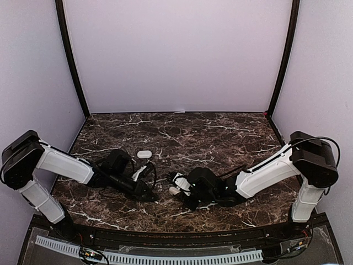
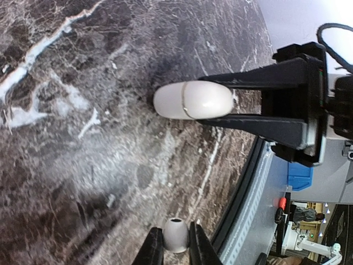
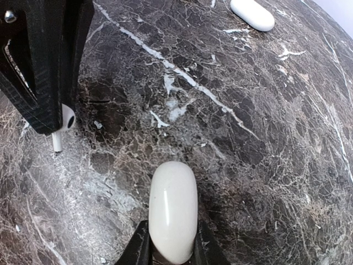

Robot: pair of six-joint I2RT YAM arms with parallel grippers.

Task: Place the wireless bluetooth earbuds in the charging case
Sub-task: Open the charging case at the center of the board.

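My right gripper (image 3: 172,245) is clamped on a white charging case (image 2: 193,100), held low over the marble table (image 1: 220,138). Its lid seam is closed, so whatever is inside is hidden; a second case (image 3: 252,14), also closed, lies farther out on the marble, well apart. My left gripper (image 2: 175,238) is pinched tight on one white earbud (image 3: 67,117), stem toward the table, near the held case but not touching it. The surface is dark brown marble with white veins, with pale lavender walls (image 1: 176,55) on three sides, black posts in the back corners and a white slotted strip (image 1: 165,256) along the near edge.
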